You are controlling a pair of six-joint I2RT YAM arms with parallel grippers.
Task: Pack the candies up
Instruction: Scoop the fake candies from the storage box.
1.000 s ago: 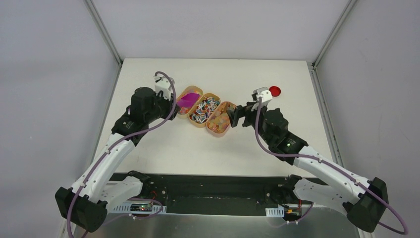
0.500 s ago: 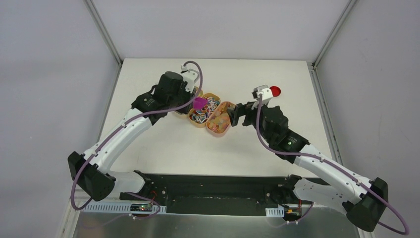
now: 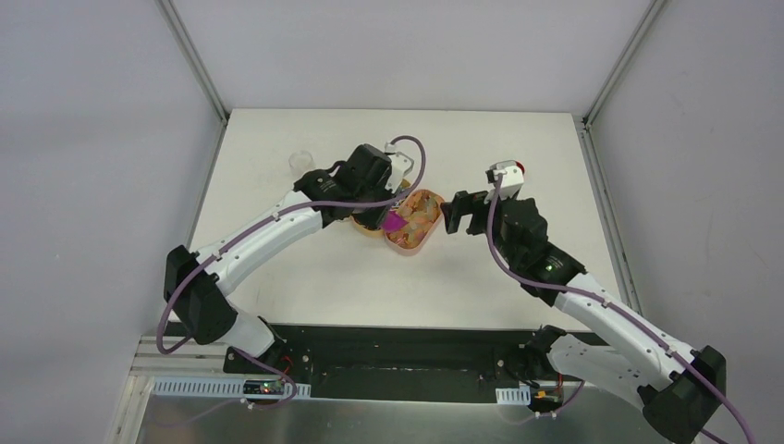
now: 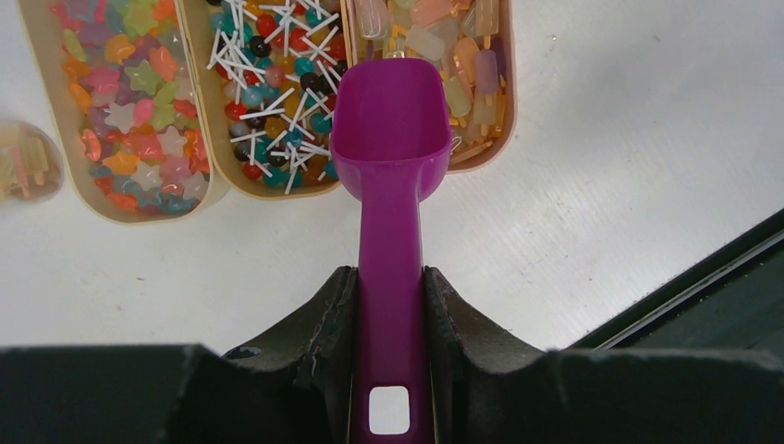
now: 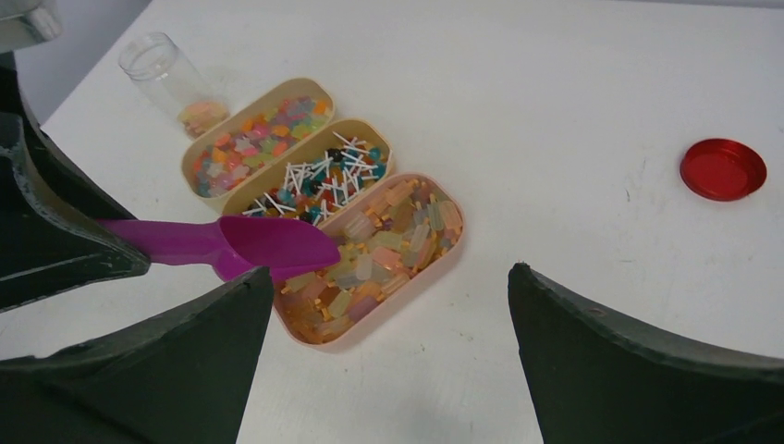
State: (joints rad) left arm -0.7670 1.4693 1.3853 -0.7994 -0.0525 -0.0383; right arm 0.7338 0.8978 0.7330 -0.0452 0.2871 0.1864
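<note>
The left end effector (image 4: 389, 282) clamps the magenta scoop (image 4: 392, 120) over orange-yellow gummies (image 5: 388, 242) near the centre of the worktop (image 5: 592, 83), apparently to dig, while the right end effector (image 5: 390, 273), jaws apart, hovers beside their tray (image 5: 442, 270)

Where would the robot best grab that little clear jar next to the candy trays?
Across its round wall just below the rim, probably from the side away from the star-candy tray. The jar stands upright, mouth open, with that tray close beside it.

Candies (image 5: 370, 250) fill three trays (image 4: 509, 83) side by side; jar (image 5: 171, 79) left, lid (image 5: 723, 169) right, scoop (image 5: 250, 245) over rightmost tray.
</note>
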